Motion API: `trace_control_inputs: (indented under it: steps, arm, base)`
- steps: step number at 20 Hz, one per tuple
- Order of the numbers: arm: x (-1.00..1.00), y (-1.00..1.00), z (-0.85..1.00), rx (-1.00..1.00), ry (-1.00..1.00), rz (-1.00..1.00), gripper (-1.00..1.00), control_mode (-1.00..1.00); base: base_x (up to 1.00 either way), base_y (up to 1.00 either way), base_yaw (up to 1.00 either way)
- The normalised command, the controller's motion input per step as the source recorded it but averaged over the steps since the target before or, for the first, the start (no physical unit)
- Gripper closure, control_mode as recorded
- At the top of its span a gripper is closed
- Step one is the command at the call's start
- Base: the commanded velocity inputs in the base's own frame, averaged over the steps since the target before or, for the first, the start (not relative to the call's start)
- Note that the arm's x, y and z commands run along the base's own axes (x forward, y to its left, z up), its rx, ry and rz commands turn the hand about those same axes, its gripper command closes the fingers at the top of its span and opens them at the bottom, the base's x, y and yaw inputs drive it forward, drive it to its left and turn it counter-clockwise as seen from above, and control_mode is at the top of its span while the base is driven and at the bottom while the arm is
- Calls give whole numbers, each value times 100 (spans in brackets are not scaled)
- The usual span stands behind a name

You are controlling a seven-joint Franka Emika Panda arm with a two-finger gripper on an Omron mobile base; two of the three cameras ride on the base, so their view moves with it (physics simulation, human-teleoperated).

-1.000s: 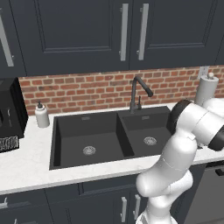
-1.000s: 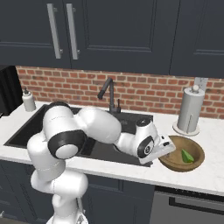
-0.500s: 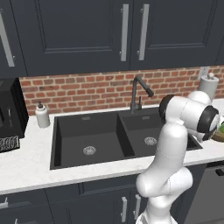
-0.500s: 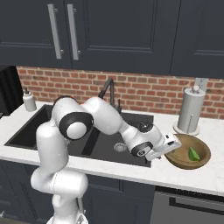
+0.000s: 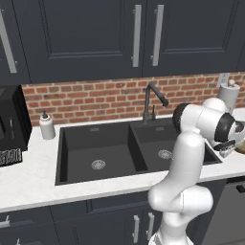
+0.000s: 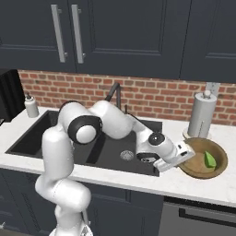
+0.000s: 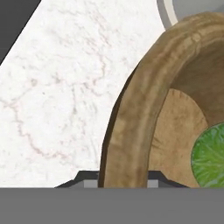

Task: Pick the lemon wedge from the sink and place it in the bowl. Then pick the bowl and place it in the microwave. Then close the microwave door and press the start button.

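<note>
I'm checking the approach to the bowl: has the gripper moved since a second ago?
Yes. In the right base view the gripper has moved right, away from the sink, and the bowl with it.

Even, soft rendered light with faint shadows and no glare; hand view looks coarse and blurry close up.

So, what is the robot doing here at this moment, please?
The lemon wedge already lies in the wooden bowl on the counter, right of the sink. The gripper is at the bowl's near rim, with a finger on each side of it, apparently to pick it up.
</note>
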Motion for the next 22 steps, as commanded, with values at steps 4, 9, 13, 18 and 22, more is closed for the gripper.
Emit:
trace_control_inputs:
  steps: [4,9,13,18,22]
  arm:
    - [-74,22,95,0,0,0,100,-100]
    - [-68,61,100,-1,-1,0,100,-100]
    - [-47,57,100,-2,0,0,100,-100]
    - [-17,37,100,0,4,2,100,-100]
    - [-1,28,100,0,14,0,100,-100]
  base:
    - [0,0,0]
    - [0,0,0]
    - [0,0,0]
    - [0,0,0]
    - [0,0,0]
